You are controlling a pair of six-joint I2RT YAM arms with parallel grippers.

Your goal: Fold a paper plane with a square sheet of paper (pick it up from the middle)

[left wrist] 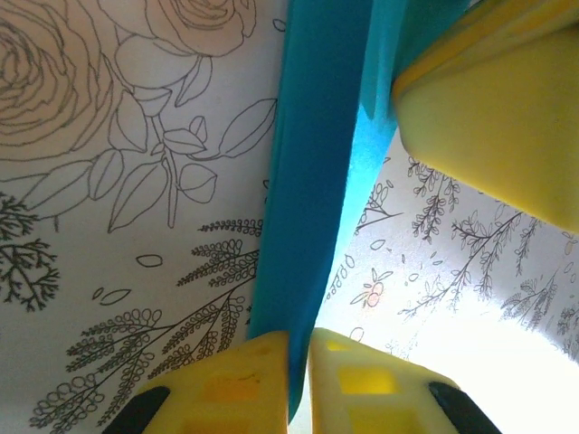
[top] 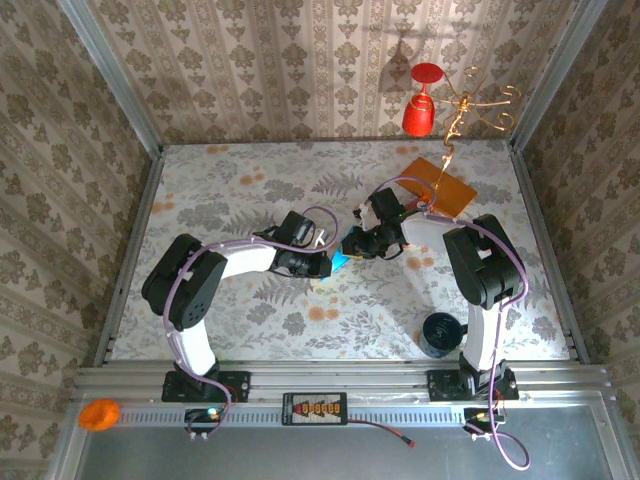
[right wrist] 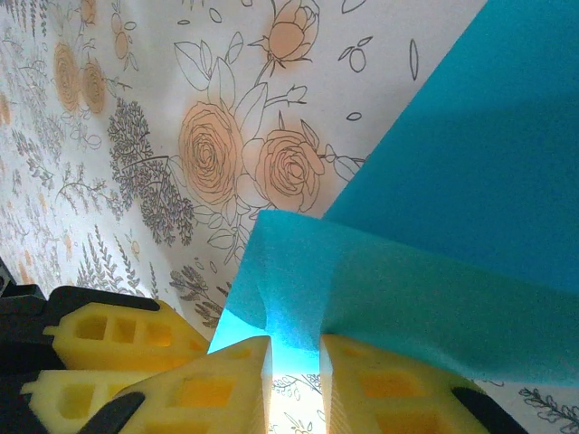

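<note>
The teal-blue square sheet of paper (top: 340,264) is folded into layers and held just above the flowered tablecloth, mid-table, between both grippers. My left gripper (top: 325,262) reaches in from the left. In its wrist view its yellow fingers (left wrist: 298,362) are shut on a narrow folded strip of the paper (left wrist: 308,181), and a finger of the right gripper (left wrist: 507,117) sits at the upper right. My right gripper (top: 358,245) comes in from the right. Its fingers (right wrist: 296,371) stand a little apart with the folded edge of the paper (right wrist: 452,181) dipping into the gap. The left gripper's fingers (right wrist: 109,339) lie beside it.
A flat orange card (top: 440,182) lies at the back right under a gold wire stand (top: 465,105), with a red goblet shape (top: 422,105) behind it. A black cup (top: 438,333) stands near the right arm's base. Walls close in the table on three sides.
</note>
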